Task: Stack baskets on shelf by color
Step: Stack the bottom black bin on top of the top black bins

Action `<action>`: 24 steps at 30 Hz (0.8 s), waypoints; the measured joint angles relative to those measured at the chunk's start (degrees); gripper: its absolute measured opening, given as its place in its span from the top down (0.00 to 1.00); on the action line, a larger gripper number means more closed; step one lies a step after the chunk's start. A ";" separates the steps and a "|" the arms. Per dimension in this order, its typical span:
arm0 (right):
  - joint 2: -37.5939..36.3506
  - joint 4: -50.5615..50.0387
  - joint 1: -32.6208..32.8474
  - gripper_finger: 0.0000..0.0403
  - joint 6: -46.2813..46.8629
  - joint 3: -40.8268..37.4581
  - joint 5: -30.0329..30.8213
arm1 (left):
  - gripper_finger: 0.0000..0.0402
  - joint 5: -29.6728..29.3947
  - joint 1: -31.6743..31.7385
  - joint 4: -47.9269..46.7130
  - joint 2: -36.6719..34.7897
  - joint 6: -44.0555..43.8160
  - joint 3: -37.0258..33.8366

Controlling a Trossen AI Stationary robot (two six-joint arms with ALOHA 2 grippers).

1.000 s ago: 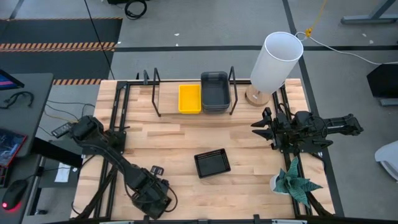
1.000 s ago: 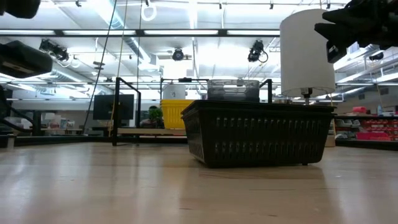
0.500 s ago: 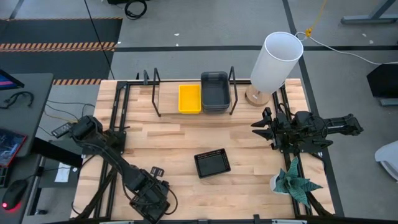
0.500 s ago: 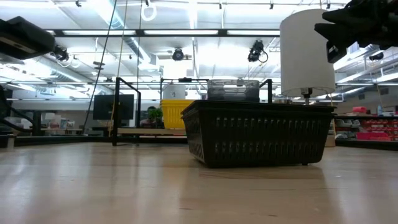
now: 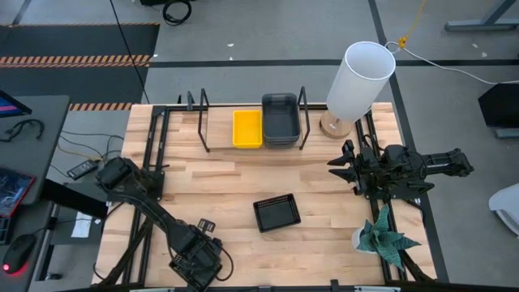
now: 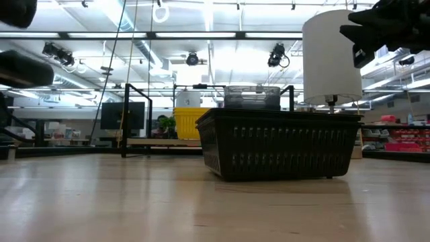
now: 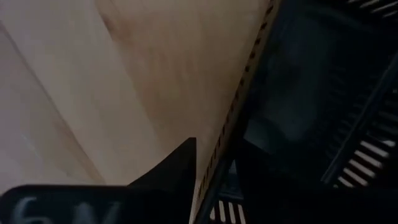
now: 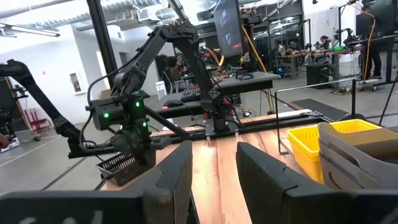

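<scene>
A black mesh basket (image 5: 276, 212) (image 6: 279, 144) stands on its base in the middle of the table. A yellow basket (image 5: 247, 128) (image 8: 317, 144) and, to its right, stacked dark grey baskets (image 5: 280, 119) (image 8: 367, 158) sit on the shelf (image 5: 203, 122) at the far edge. My left gripper (image 5: 195, 259) is open and is down near the near left corner, its fingers astride the rim of a second black basket. My right gripper (image 5: 340, 166) (image 8: 214, 171) is open, held level at the right side and facing left. The right one touches no basket.
A tall white cylinder (image 5: 359, 79) (image 6: 329, 57) on a wooden foot stands at the far right, beside the shelf. A green folded-paper plant (image 5: 389, 239) sits at the near right corner. Bare tabletop (image 5: 211, 186) lies between the shelf and the black basket.
My left arm has swayed a little over the near left corner, its gripper shifting slightly toward the near edge. The right arm and all baskets have kept still.
</scene>
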 joint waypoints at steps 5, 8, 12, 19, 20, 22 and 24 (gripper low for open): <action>0.00 0.00 0.00 0.68 0.00 0.00 0.00 | 0.78 0.04 0.15 -0.03 0.83 0.00 0.00; 0.00 0.00 0.00 0.68 0.00 0.00 0.00 | 0.90 0.28 0.63 -0.04 0.83 -0.03 0.00; 0.00 0.00 0.00 0.68 0.00 0.00 0.00 | 0.98 0.46 2.63 -0.19 0.78 -2.81 0.04; 0.00 0.00 0.00 0.68 0.00 0.00 0.01 | 0.99 -3.46 9.27 -5.88 -4.42 -0.48 4.15; 0.00 0.00 0.00 0.68 0.00 0.00 0.00 | 0.99 -5.10 10.32 -6.90 -5.11 1.07 5.28; 0.00 0.02 0.00 0.68 0.00 0.00 0.02 | 0.99 -7.48 12.87 -8.84 -6.22 4.07 7.65; 0.00 0.02 0.00 0.68 0.00 0.00 0.00 | 0.99 -8.10 16.19 -8.81 -6.41 5.07 10.08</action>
